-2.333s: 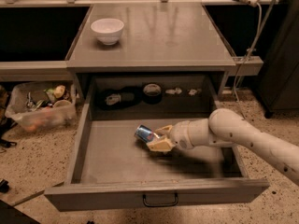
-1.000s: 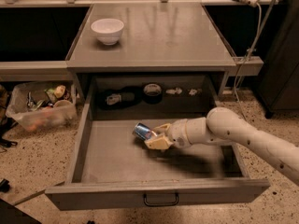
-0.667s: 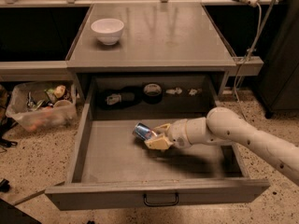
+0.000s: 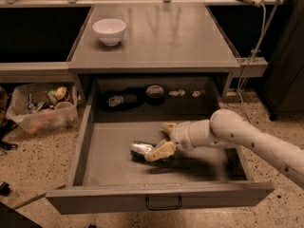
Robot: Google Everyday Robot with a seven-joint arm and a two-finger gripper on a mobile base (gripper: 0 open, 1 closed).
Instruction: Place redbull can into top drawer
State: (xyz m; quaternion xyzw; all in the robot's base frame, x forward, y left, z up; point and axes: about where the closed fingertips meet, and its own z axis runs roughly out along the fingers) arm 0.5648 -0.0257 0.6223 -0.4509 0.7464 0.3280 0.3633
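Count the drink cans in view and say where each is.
1. The redbull can lies on its side in the open top drawer, beside the open gripper. More could be hidden in the floor bin.

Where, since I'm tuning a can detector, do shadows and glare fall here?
Camera view: warm, dim light; the shadow of the arm darkens the top drawer floor under the end effector, open inside the drawer beside the redbull can; the can's silver end glints; pale glare streaks the tabletop.
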